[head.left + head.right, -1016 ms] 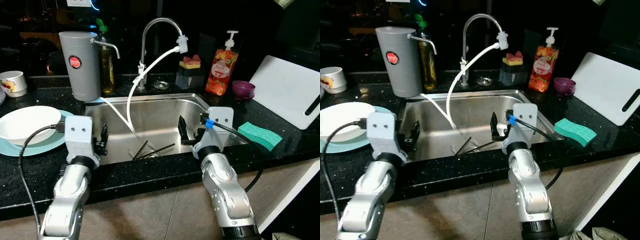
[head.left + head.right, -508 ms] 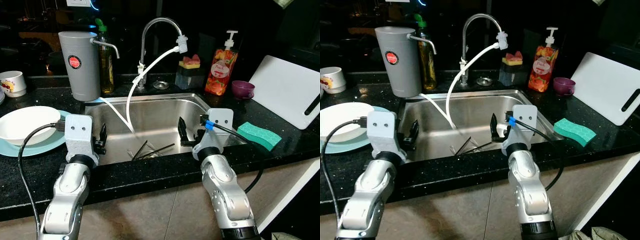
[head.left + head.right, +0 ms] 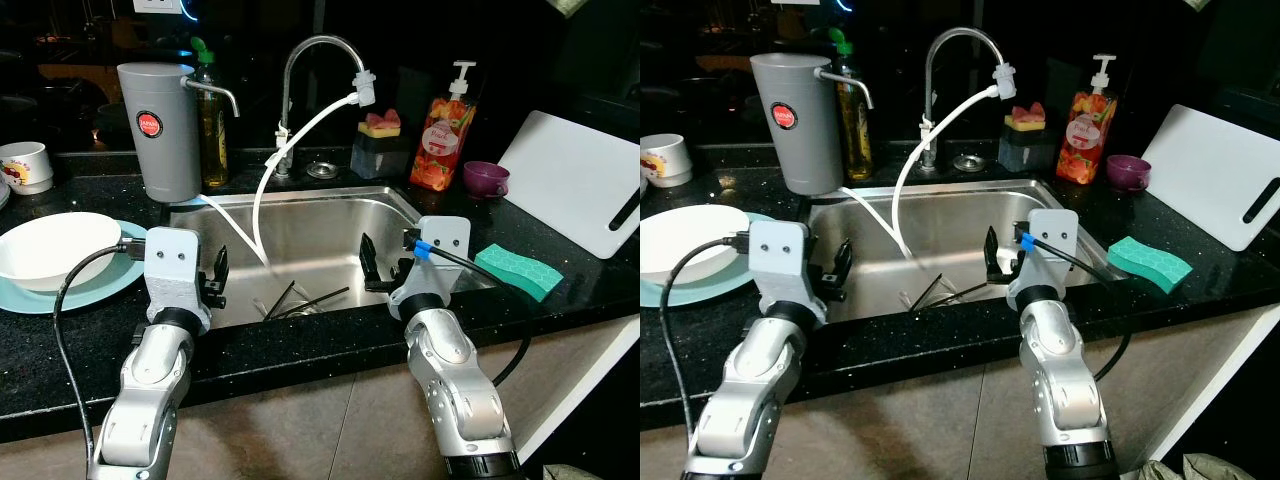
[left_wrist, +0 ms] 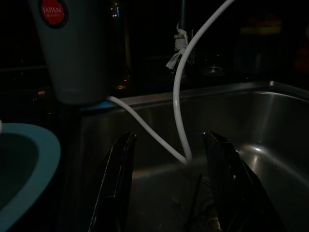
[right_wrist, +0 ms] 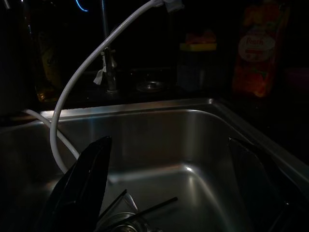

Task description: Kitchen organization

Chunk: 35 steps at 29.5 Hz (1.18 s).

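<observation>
A steel sink [image 3: 300, 195] lies in the black counter in front of me. Thin dark sticks [image 3: 310, 298] lie on its floor by the drain. My left gripper [image 3: 213, 283] hangs open over the sink's left side, with nothing between its fingers [image 4: 118, 169]. My right gripper [image 3: 380, 268] stands open over the sink's right side, also holding nothing; in its wrist view the dark sticks [image 5: 145, 210] lie below it. A white bowl [image 3: 55, 245] rests on a teal plate [image 3: 90, 285] on the counter, left of the left arm.
A grey canister [image 3: 160, 130], an oil bottle [image 3: 212, 120], a faucet [image 3: 300, 60] with a white hose [image 3: 265, 200], a soap dispenser [image 3: 443, 130] and a purple cup [image 3: 485, 178] line the back. A green sponge [image 3: 518, 270] and a white cutting board [image 3: 580, 180] sit right. A mug [image 3: 25, 165] stands far left.
My left gripper has shifted a little right, further over the sink. The right gripper has barely moved.
</observation>
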Tool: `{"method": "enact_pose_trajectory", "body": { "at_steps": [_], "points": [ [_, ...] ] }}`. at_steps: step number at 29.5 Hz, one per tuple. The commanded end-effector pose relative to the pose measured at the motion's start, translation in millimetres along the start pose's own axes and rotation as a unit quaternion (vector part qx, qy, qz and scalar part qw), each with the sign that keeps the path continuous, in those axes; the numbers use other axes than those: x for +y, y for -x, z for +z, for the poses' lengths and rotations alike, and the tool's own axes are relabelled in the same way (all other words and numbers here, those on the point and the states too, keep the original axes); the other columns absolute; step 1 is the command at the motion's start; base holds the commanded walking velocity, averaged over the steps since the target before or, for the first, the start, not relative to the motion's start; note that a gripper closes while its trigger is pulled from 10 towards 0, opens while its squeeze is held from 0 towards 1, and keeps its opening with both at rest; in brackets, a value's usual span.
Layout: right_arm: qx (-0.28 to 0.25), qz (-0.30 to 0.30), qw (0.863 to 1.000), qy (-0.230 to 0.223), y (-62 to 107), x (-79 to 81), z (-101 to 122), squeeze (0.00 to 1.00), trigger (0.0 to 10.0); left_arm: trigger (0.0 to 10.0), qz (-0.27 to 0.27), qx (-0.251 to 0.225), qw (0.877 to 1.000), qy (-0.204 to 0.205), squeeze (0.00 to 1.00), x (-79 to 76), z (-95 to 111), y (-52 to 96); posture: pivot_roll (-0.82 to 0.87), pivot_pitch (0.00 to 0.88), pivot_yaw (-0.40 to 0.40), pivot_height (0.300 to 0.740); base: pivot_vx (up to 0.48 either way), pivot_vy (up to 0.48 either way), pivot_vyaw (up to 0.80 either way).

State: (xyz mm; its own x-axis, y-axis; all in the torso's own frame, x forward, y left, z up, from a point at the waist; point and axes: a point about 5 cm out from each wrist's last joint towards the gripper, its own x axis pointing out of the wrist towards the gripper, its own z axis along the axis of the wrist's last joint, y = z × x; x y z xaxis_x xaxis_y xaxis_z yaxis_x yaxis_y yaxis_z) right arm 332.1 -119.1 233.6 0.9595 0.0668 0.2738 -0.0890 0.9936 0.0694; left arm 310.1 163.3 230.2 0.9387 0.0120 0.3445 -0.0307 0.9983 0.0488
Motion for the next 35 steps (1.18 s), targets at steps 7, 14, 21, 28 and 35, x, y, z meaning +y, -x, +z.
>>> {"method": "enact_pose_trajectory", "body": {
  "at_steps": [7,14,21,28,35],
  "points": [
    [-0.006,-0.006,1.000,0.002,-0.5,-3.2,4.0,0.00,10.0,10.0,-0.009,-0.010,1.000,0.005,0.00,-4.5,5.3,-1.5,0.12,0.059,-0.070,0.740,0.000,0.000,0.00],
    [-0.005,-0.004,1.000,0.001,-0.9,-1.7,3.9,0.00,10.0,10.0,-0.011,-0.010,1.000,0.006,0.00,-5.3,5.3,-1.3,0.12,0.064,-0.074,0.740,0.000,0.000,0.00],
    [-0.006,-0.001,1.000,0.000,-1.5,-0.5,4.0,0.00,10.0,10.0,-0.014,-0.010,1.000,0.008,0.00,-7.5,5.0,-1.4,0.12,0.057,-0.072,0.740,0.000,0.000,0.00],
    [-0.007,-0.002,1.000,0.002,-1.8,-1.4,4.9,0.00,10.0,10.0,-0.017,-0.013,1.000,0.009,0.00,-8.9,5.9,-3.2,0.12,0.057,-0.072,0.740,0.000,0.000,0.00],
    [-0.006,0.001,1.000,0.001,-1.7,0.3,4.1,0.00,10.0,10.0,-0.016,-0.011,1.000,0.008,0.00,-7.7,5.0,-1.8,0.12,0.055,-0.074,0.740,0.000,0.000,0.00]
  ]
}}
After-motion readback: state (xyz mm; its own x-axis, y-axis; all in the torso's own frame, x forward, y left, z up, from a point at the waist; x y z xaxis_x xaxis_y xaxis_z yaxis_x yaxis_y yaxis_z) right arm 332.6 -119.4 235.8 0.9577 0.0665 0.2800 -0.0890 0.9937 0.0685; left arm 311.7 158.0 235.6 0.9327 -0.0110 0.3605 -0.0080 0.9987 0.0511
